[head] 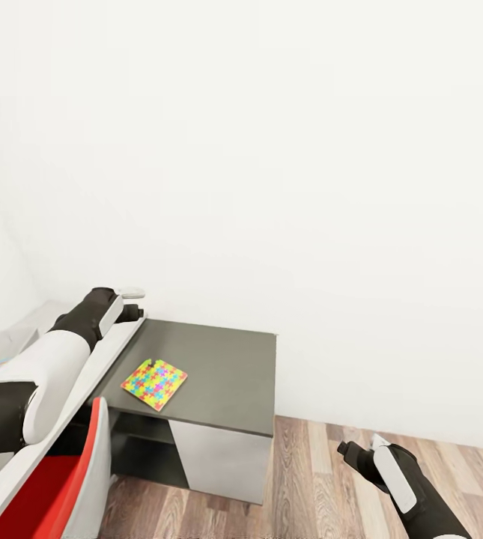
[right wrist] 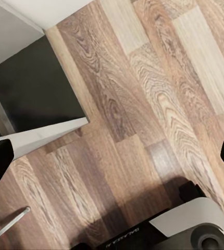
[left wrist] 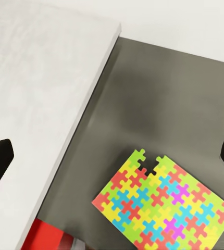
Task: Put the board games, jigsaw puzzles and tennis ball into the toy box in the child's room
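Overhead, the left gripper [left wrist: 112,153] hung with jaws spread wide above the jigsaw puzzle [left wrist: 164,205] on the dark surface [left wrist: 159,94]; it needed centring before descending.

We see the jigsaw puzzle [head: 154,384] in yellow, pink, blue, green and red interlocking pieces on the dark grey side desk [head: 226,367]. White table top [left wrist: 34,104], white wall [head: 271,150], brown wood-plank floor [right wrist: 143,104], red and grey chair [head: 69,479]. Our arms are black and white.

One jigsaw puzzle [head: 154,384], one dark side desk [head: 226,374], one red chair [head: 61,486].
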{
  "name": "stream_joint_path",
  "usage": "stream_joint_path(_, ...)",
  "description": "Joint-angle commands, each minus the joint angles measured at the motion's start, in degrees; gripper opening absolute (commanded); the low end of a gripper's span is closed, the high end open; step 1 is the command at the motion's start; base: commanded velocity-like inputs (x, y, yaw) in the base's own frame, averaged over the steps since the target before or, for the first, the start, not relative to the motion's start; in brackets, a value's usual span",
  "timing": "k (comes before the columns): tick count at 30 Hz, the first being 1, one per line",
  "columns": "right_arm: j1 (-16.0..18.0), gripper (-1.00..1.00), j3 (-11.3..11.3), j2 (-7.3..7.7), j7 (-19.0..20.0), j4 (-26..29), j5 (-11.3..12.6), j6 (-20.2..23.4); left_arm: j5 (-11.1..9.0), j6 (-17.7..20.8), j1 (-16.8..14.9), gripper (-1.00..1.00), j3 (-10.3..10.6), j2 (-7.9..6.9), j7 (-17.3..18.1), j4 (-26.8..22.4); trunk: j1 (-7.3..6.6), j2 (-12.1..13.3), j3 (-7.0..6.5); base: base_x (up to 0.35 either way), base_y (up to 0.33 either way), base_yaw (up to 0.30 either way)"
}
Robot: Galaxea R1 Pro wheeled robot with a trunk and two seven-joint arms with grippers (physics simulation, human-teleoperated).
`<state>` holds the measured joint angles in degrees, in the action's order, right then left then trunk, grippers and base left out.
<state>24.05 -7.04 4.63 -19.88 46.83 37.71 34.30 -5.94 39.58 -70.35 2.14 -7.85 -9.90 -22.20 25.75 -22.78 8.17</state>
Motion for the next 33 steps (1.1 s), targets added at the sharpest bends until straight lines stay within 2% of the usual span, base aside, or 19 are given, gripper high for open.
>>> stream_joint_path(1,0.0,1.00,0.0,0.01,-0.5,0.1,0.6,0.2,-0.6,0.2,0.0,1.00,0.2,-0.02,-0.4,-0.1,0.03,-0.1,0.22,0.000,0.000,0.062)
stream_joint_path(10,0.0,1.00,0.0,0.05,-0.5,0.1,0.7,0.2,-0.5,0.2,0.4,1.00,0.2,0.04,0.1,-0.3,0.03,-0.1,1.05,0.000,0.000,0.062)
stream_joint_path(23,0.0,1.00,-0.2,0.56,0.3,0.1,1.1,0.4,-0.8,-0.3,0.3,1.00,-0.3,-0.25,3.7,-0.2,0.03,-0.1,2.25,0.000,0.000,0.062)
stream_joint_path(33,0.0,1.00,-0.4,0.64,2.7,0.1,0.8,0.3,-0.9,-0.3,0.3,1.00,-0.4,-0.41,10.7,-0.1,0.03,-0.1,3.18,0.000,0.000,0.062)
